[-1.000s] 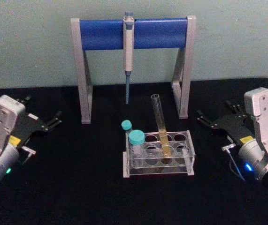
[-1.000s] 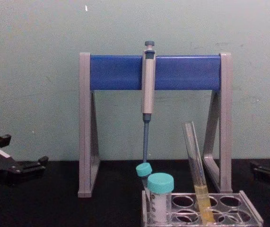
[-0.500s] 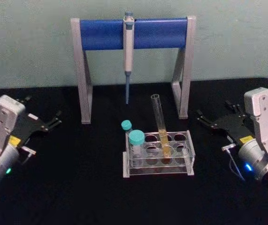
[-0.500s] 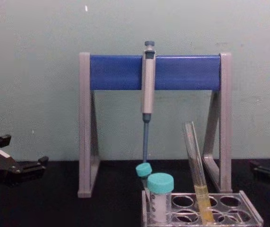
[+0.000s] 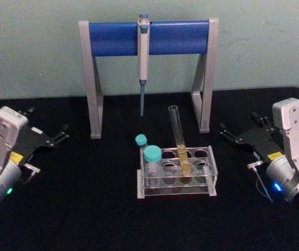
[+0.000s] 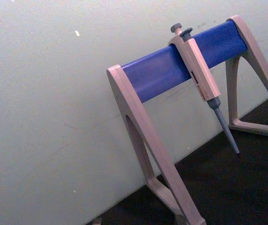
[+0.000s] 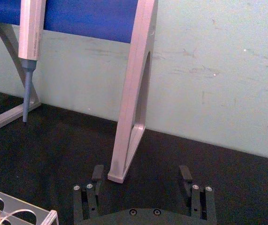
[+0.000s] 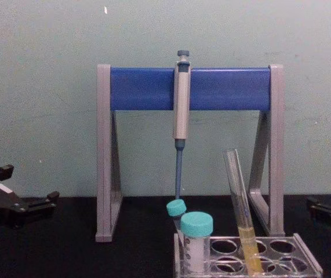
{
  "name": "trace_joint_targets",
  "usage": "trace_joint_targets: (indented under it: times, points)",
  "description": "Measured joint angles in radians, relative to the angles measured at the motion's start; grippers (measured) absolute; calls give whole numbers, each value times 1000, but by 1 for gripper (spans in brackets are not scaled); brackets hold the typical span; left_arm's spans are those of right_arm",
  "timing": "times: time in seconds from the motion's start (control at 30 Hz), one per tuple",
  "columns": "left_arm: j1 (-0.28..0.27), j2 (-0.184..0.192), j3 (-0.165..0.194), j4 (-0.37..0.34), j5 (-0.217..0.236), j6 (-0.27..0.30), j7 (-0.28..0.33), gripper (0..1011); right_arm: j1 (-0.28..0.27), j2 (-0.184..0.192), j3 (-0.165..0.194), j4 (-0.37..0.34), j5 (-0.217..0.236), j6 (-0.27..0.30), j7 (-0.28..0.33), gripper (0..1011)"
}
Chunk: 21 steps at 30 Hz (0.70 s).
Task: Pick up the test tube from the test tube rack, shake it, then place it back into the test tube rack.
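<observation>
At centre frame the test tube (image 5: pixel 178 137) leans untouched in the test tube rack (image 5: pixel 176 171), both hands, left hand (image 5: pixel 60 136) and right hand (image 5: pixel 228 132), spread apart at the edges, everything left to do.

Head looks down, chest level; both wrists face the pipette stand (image 5: pixel 149 68).
</observation>
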Motion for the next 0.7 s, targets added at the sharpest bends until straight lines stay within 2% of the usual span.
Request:
trace_joint_targets:
  times: [0.7]
  points:
    - [0,0,0,0,0,0,0,1001,0,0,0,0,0,0,0,1000]
